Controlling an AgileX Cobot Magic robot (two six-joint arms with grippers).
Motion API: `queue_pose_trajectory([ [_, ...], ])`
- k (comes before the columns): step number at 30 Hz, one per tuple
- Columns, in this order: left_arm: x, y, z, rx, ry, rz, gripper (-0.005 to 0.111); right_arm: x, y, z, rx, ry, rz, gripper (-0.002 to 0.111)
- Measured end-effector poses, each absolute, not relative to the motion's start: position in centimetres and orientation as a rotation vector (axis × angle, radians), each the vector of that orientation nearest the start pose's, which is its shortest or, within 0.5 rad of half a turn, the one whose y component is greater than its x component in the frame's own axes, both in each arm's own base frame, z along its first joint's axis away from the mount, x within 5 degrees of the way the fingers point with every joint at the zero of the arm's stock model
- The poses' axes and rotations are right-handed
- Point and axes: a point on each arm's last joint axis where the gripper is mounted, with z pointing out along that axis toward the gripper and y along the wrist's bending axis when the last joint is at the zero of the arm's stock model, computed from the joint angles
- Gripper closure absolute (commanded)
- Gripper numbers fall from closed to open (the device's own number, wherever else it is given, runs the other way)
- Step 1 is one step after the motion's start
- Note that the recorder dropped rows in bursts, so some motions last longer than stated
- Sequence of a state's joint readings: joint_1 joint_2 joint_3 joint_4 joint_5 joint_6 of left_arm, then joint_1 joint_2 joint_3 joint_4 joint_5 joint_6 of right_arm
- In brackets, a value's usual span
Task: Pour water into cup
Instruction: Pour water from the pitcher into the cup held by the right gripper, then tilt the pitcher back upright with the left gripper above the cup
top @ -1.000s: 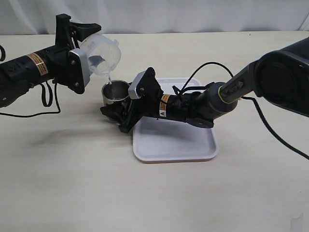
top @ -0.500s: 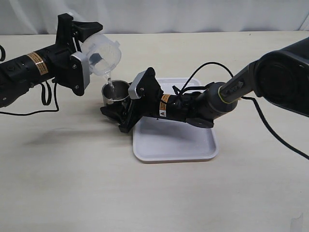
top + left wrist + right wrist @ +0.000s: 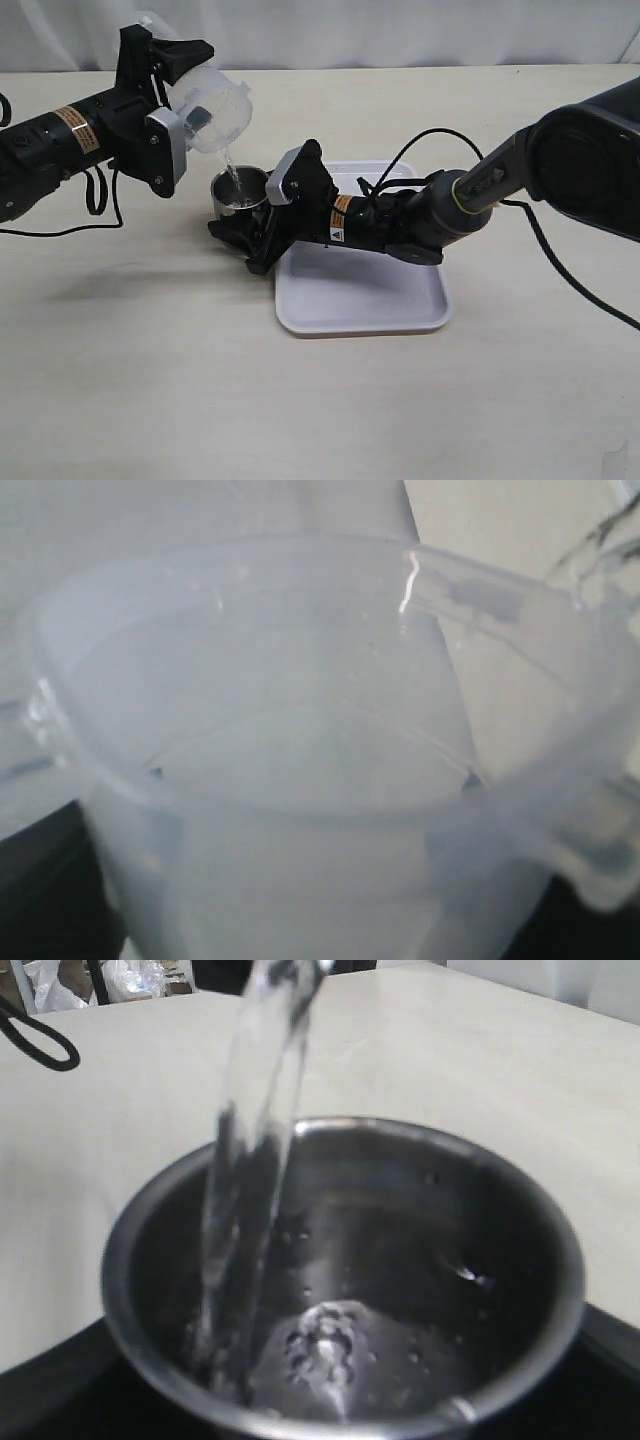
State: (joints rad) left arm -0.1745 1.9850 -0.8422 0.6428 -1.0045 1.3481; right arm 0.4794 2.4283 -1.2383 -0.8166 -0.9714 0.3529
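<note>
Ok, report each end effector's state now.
Left end effector: closed on the plastic container, tilted and pouring water.
Right end effector: closed on the cup.

Approach from above the cup (image 3: 236, 192) is blocked — the tilted plastic container (image 3: 215, 112) hangs over it. The right arm (image 3: 420, 212) lies low across the white tray (image 3: 360, 295), barring that side. The table (image 3: 150, 400) nearest the camera stands open — likewise the strip behind the tray.

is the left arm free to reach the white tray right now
Probably not. The left gripper is clamped on the tilted plastic container, with water streaming into the cup, so it is occupied. The right arm also stretches over the tray.
</note>
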Motion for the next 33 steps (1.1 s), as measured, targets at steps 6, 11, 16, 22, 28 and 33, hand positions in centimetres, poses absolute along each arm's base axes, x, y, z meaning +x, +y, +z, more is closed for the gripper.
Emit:
queue_pose_trajectory([
  [6,35.60,-10.97,14.75,1.633,0.627,0.729,0.107,36.57,25.18,4.20,-1.028,1.598,0.805,0.104],
  [11,35.60,-10.97,14.75,1.645,0.606,0.749,0.107,36.57,25.18,4.20,-1.028,1.598,0.805,0.104],
  [16,35.60,-10.97,14.75,1.662,0.572,0.780,0.107,36.57,25.18,4.20,-1.028,1.598,0.805,0.104],
  [22,35.66,-10.91,14.78,1.658,0.579,0.789,0.107,36.57,25.18,4.20,-1.028,1.598,0.805,0.104],
  [28,35.67,-10.89,14.77,1.658,0.582,0.790,0.107,36.57,25.18,4.20,-1.028,1.598,0.805,0.104],
  [33,35.67,-10.89,14.77,1.658,0.582,0.790,0.107,36.57,25.18,4.20,-1.028,1.598,0.805,0.104],
])
